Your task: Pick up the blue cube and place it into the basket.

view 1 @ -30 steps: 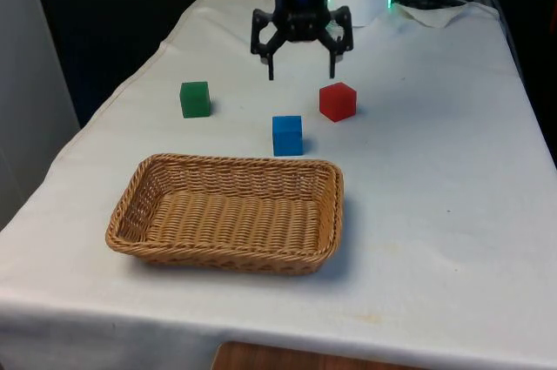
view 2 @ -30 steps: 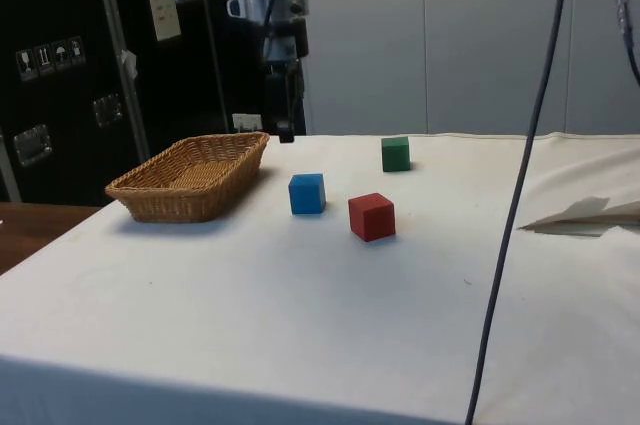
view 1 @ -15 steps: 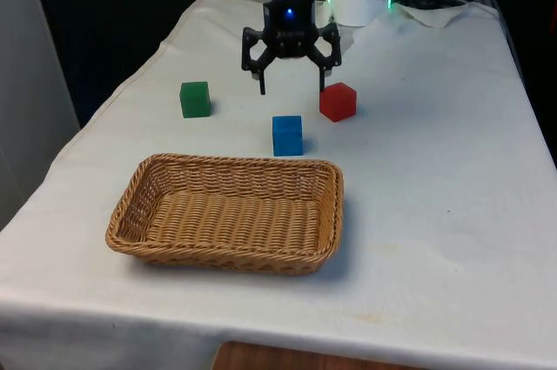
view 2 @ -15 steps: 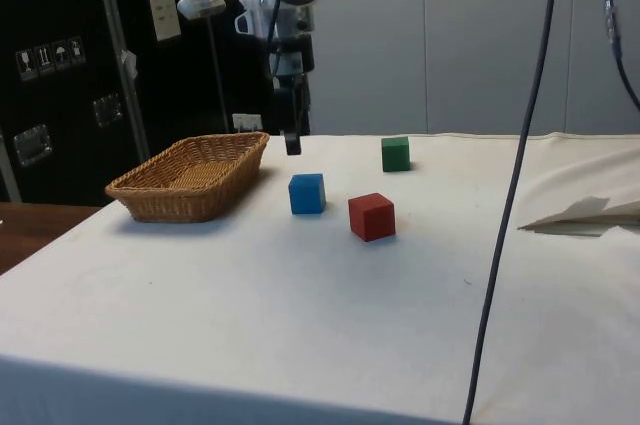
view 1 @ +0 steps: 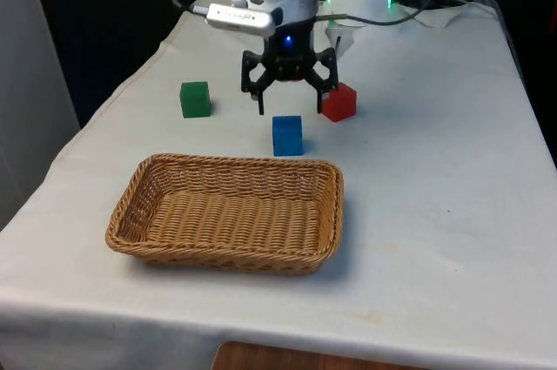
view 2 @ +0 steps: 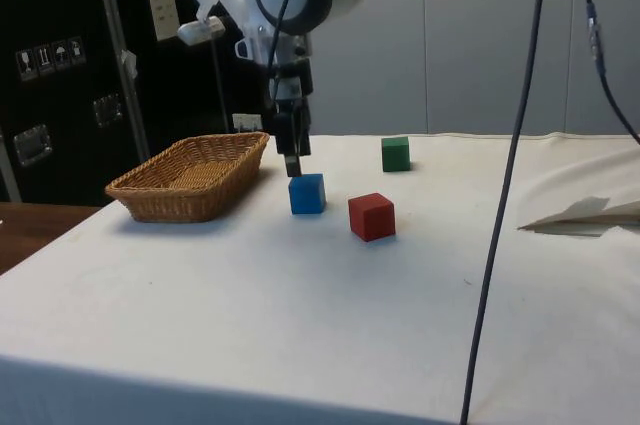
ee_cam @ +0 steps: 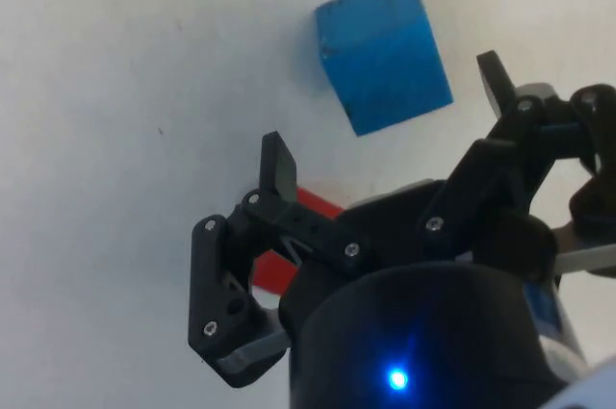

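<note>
Hand (view 1: 290, 107) spread wide above the blue cube (view 1: 287, 135) (not touching), basket (view 1: 228, 212) near

The tool (view 1: 290, 107) hangs just above and behind one cube (view 1: 287, 135). Another cube (view 1: 338, 101) sits beside the tool, a third (view 1: 195, 98) well apart opposite. The basket (view 1: 228, 211) lies beyond the nearest cube.

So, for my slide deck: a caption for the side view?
Open end effector poised just above the blue cube, wicker basket nearby.
</note>
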Tool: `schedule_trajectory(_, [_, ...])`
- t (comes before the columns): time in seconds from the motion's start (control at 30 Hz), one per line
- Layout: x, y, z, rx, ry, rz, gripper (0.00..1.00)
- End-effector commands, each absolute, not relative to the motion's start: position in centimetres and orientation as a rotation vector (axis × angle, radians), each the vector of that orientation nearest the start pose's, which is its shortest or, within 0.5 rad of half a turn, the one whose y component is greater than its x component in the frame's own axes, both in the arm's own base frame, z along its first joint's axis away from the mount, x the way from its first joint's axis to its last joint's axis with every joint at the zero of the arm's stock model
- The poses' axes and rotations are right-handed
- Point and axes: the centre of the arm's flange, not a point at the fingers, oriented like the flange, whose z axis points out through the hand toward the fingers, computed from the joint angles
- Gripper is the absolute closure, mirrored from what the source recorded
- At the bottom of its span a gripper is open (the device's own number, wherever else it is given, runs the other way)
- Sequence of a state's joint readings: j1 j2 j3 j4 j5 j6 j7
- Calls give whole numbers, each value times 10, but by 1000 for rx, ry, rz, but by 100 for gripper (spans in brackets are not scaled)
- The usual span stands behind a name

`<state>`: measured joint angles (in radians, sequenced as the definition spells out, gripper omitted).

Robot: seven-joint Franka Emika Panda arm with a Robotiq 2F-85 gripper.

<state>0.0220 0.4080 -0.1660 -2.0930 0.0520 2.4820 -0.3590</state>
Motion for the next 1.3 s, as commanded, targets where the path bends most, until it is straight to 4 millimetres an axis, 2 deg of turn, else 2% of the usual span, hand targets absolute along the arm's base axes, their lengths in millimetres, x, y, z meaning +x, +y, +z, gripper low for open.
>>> schedule_trajectory(0.0, [580,-85,222,-3157,-288,28,0])
schedule_trajectory(0.57, [572,-85,201,-3150,-265,53,0])
schedule_trajectory(0.97, [578,-84,175,-3147,-233,53,0])
schedule_trajectory(1.27, [579,-85,172,-3152,-229,63,0])
